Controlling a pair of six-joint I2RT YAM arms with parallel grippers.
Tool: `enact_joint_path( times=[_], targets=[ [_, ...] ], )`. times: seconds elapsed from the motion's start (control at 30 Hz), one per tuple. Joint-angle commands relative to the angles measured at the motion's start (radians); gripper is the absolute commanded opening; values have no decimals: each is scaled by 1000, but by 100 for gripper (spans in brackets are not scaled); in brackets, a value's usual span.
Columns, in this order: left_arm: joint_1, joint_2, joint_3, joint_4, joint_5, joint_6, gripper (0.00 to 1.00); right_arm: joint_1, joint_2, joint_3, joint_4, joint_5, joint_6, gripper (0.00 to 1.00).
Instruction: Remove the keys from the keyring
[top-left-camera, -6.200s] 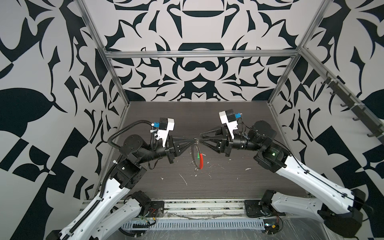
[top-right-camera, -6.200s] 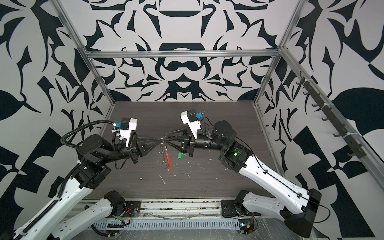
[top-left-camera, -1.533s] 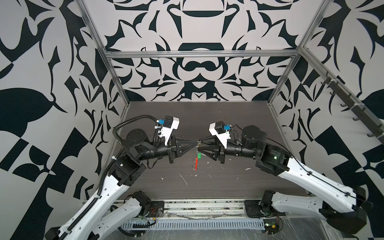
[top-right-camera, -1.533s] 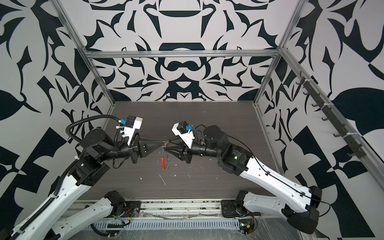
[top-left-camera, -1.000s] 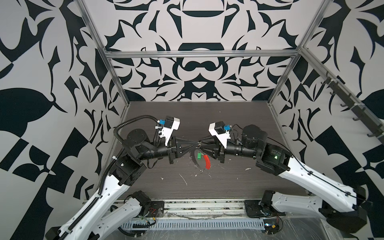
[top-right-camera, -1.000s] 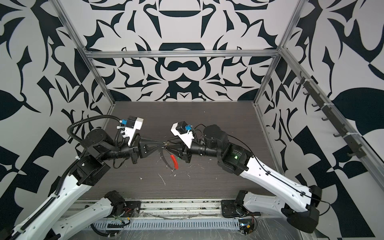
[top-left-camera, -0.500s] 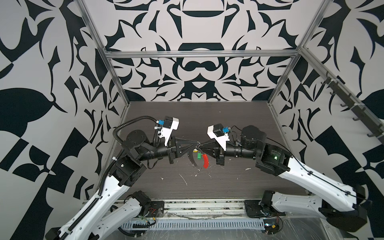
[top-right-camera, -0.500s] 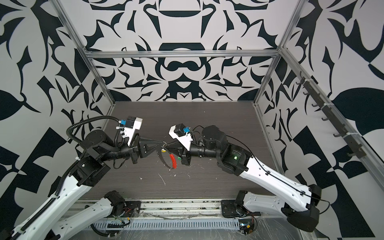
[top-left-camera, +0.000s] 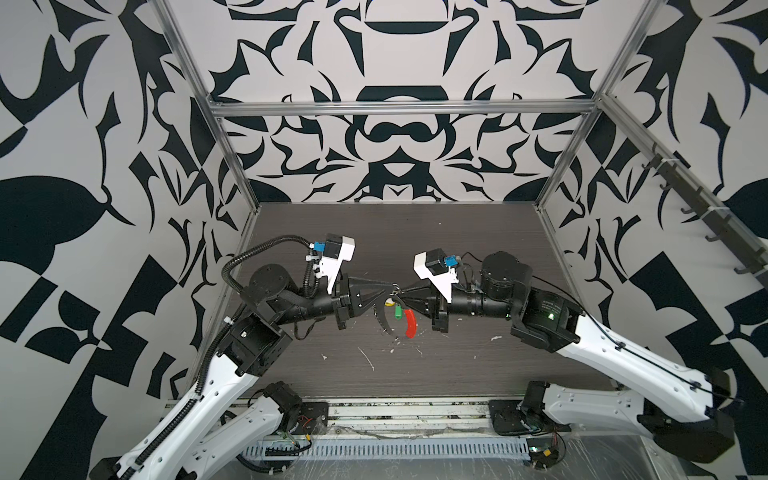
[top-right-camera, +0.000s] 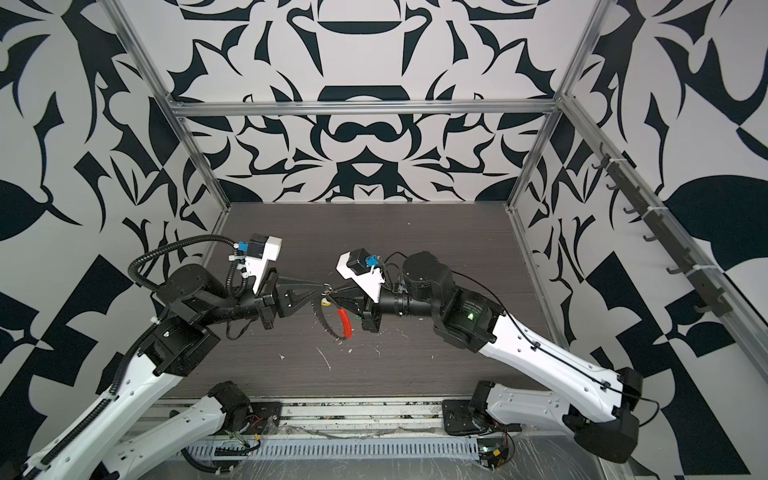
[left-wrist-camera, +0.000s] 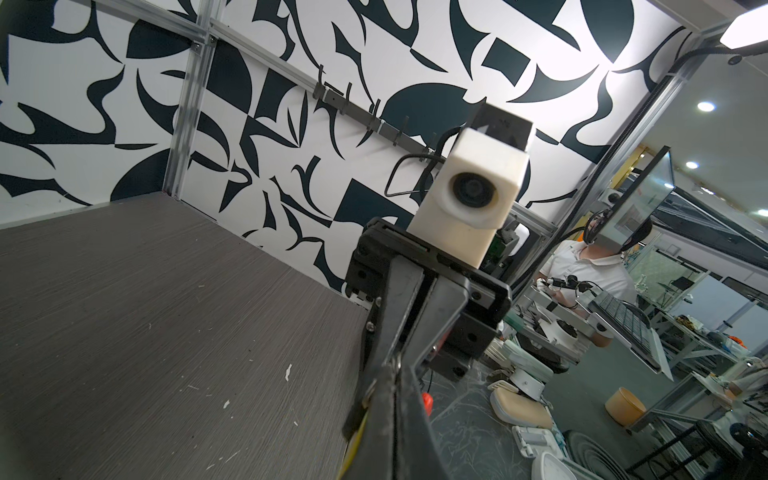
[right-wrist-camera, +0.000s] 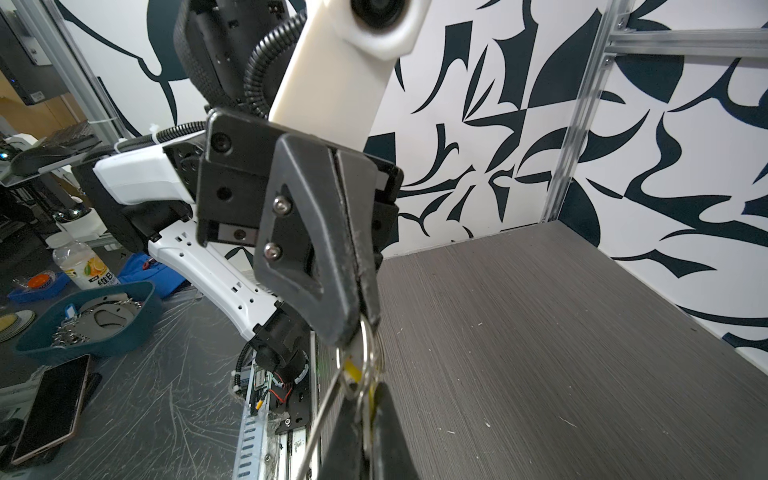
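While both arms are reaching toward each other above the dark wood-grain tabletop (top-left-camera: 457, 232), the left gripper (top-left-camera: 390, 286) and the right gripper (top-left-camera: 400, 293) are meeting tip to tip in both top views, well clear of the surface. In the right wrist view the left gripper (right-wrist-camera: 360, 322) is pressing its jaws fully together, and they are pinching the top of a silver split ring (right-wrist-camera: 368, 353). The ring's lower edge is disappearing between the narrow, closed fingers (right-wrist-camera: 353, 440) of the right gripper, so both are clamping the same ring. A large thin grey wire keyring (top-left-camera: 382, 322) is hanging below the two tips as a loose loop, carrying its red curved sleeve (top-left-camera: 410, 323) on the side nearer the right arm. A yellow key (top-left-camera: 389, 302), a small oblong plastic tag, is dangling right under the meeting point, touching the ring cluster. A green key (top-left-camera: 398, 312) of the same shape is lying on the tabletop below, off the ring. White flecks (top-left-camera: 368, 359) are lying scattered on the tabletop beneath.
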Motion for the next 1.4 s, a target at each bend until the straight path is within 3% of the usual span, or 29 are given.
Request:
enact_joint_path(
  times=[0.0, 0.43, 0.57, 0.6, 0.7, 0.8, 1.0, 1.17, 1.37],
  targets=[
    [-2, -13, 14, 45, 6, 0, 0, 11, 6, 9, 0, -11, -15, 0],
    [-3, 70, 176, -261, 117, 115, 0, 24, 36, 100, -212, -25, -83, 0],
    [-3, 68, 169, -245, 116, 110, 0, 28, 58, 111, -212, -38, -77, 0],
    [-3, 62, 159, -226, 113, 103, 0, 29, 61, 115, -208, -38, -74, 2],
    [-3, 38, 129, -182, 95, 100, 0, 30, 45, 117, -198, -21, -69, 21],
    [-3, 7, 94, -133, 86, 105, 0, 29, 17, 115, -201, 6, -74, 31],
    [-3, -4, 62, -86, 101, 117, 0, 30, -54, 106, -215, 44, -79, 39],
    [-3, 13, 72, -99, 112, 122, 0, 29, -101, 90, -122, 33, -28, 42],
    [-3, 5, 47, -45, 108, 108, 0, 30, -92, 17, 136, 27, 131, 43]
  ],
)
